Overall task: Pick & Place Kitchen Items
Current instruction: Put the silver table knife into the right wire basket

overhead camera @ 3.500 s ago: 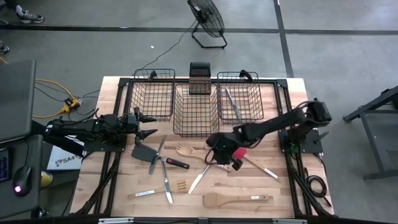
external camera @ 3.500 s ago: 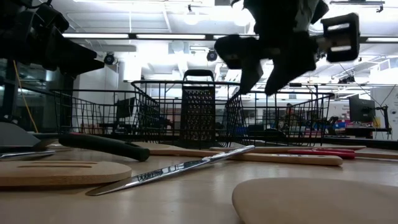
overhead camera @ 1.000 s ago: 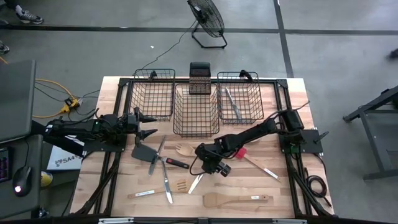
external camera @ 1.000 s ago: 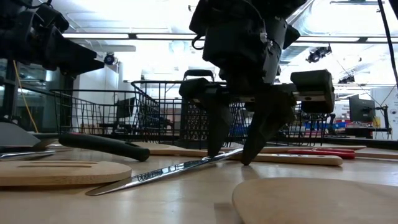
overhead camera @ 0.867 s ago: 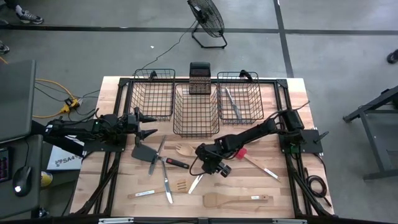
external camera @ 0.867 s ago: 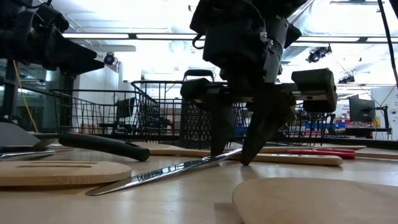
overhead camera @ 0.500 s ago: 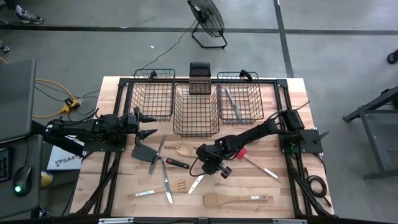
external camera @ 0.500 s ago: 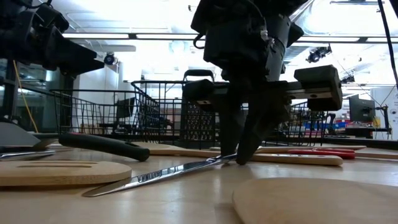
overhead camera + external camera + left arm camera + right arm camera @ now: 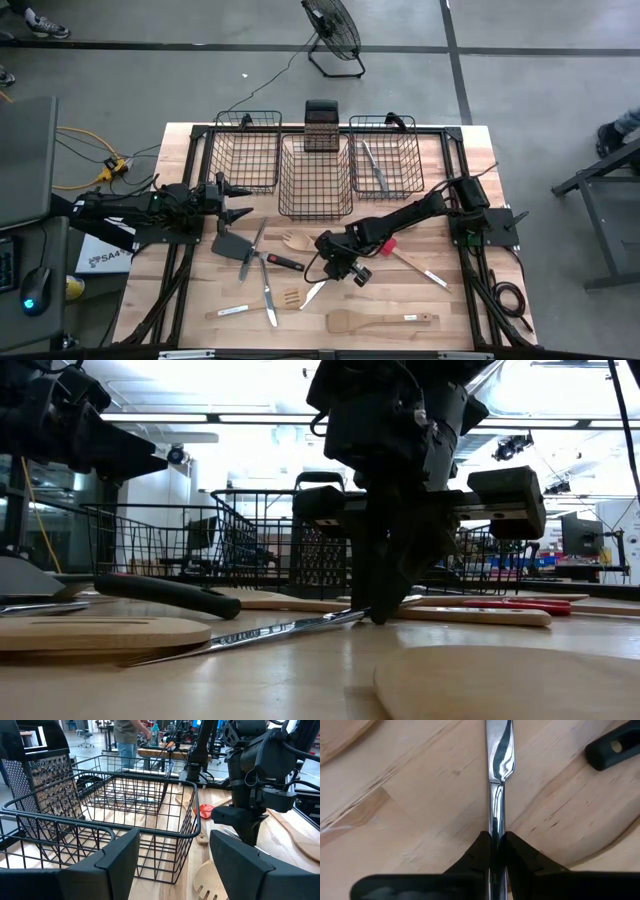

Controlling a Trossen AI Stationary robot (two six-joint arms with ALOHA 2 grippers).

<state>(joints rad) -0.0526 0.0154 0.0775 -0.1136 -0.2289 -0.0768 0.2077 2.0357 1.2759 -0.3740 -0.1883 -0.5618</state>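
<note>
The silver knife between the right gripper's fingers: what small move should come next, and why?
Probably a short lift straight up. The right gripper is shut on the silver knife, whose blade still lies on the table among other utensils. The left gripper waits open by the baskets.

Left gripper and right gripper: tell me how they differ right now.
The left gripper is open and holds nothing; the right gripper is shut on the silver knife.

The left gripper hangs above the table near the left basket; the right gripper is down at the tabletop in the middle, among the utensils.

The left gripper points toward the baskets; the right gripper points down.

Both have two dark fingers.
</note>
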